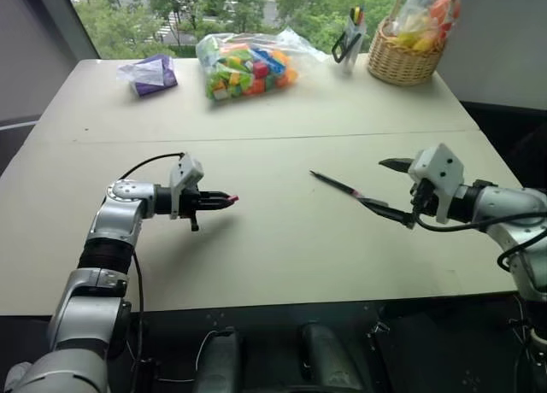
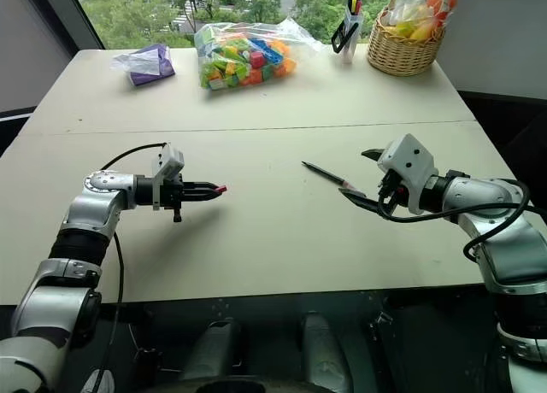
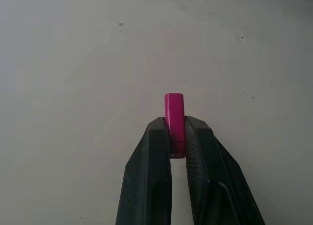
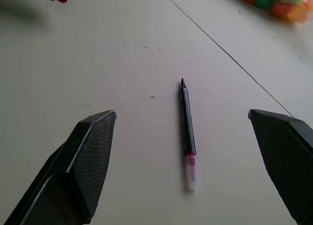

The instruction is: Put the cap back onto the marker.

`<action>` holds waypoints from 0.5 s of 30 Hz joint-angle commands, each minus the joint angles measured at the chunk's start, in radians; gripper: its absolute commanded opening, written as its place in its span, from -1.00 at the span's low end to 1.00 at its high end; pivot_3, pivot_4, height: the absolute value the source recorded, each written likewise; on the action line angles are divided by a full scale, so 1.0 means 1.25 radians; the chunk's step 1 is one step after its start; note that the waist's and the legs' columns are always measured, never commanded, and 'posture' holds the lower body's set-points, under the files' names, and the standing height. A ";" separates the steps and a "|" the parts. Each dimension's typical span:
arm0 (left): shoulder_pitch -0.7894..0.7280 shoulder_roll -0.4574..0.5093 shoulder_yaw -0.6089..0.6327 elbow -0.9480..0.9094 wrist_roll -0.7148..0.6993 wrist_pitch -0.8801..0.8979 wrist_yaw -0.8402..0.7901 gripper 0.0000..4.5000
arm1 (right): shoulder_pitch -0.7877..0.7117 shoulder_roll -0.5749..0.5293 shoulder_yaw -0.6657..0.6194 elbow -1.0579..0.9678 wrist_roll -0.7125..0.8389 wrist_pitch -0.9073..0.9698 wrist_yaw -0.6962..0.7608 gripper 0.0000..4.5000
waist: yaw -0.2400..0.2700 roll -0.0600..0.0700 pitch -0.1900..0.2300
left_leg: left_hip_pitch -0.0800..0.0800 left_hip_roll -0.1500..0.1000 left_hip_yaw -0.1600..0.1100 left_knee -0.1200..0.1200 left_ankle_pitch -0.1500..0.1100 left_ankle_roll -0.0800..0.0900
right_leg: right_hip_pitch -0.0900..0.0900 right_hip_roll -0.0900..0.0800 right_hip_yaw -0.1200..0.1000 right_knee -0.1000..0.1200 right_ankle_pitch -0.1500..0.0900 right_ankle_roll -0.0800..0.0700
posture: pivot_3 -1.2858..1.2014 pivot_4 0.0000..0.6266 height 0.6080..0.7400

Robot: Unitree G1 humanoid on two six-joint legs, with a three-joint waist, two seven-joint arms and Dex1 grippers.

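Table (image 1: 256, 239): a pale beige top is spreading across the whole scene, with a thin seam running side to side across its middle.
Basket (image 1: 402, 60): a wicker basket is sitting at the far right of the table, holding a clear bag of orange and yellow things.
Bag of blocks (image 1: 248, 64): a clear bag of multicoloured toy blocks is lying at the far middle of the table.
Purple pack (image 1: 152, 73): a small purple pack of tissues with a white tissue sticking out is lying at the far left, well apart from the blocks.
Pen holder (image 1: 352, 34): a small holder with yellow and black pens standing upright is sitting just beside the basket.
Right gripper (image 1: 391, 188): it is hovering above the table at the right, pointing toward the middle, its jaws standing wide apart and holding nothing; the gap between them is lined up with the marker.
Left gripper (image 1: 224, 200): it is hanging above the table at the left, pointing to the right, its jaws clamping the cap.
Marker (image 4: 188, 132): it is lying flat on the table right of the middle, uncapped, its tip pointing away from the right gripper.
Cap (image 3: 174, 120): it is sticking out from between the left gripper's fingertips, well apart from the marker.
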 commanded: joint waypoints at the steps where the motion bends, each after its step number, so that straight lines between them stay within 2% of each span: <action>1: 0.021 0.030 0.012 -0.149 -0.052 0.083 0.009 -0.99 | -0.046 0.029 0.025 0.077 -0.024 -0.062 0.014 1.00 | 0.000 0.000 0.000 | 0.000 0.000 0.000 0.000 0.000 0.000 | 0.000 0.000 0.000 0.000 0.000 0.000 | 0.03 -0.52 1.00; 8: 0.085 0.079 0.016 -0.329 -0.097 0.162 0.046 -0.99 | -0.155 0.131 0.092 0.278 -0.068 -0.152 0.028 1.00 | -0.002 0.000 0.000 | 0.001 0.000 0.001 0.000 0.000 0.000 | 0.000 0.000 0.001 0.001 0.000 0.000 | 0.03 -0.52 1.00; 15: 0.144 0.118 0.028 -0.402 -0.124 0.187 0.081 -0.99 | -0.223 0.190 0.125 0.477 -0.116 -0.241 0.054 1.00 | 0.001 0.000 0.000 | 0.001 0.000 0.001 0.000 0.000 0.000 | 0.000 -0.001 0.001 0.000 0.000 0.000 | 0.03 -0.52 1.00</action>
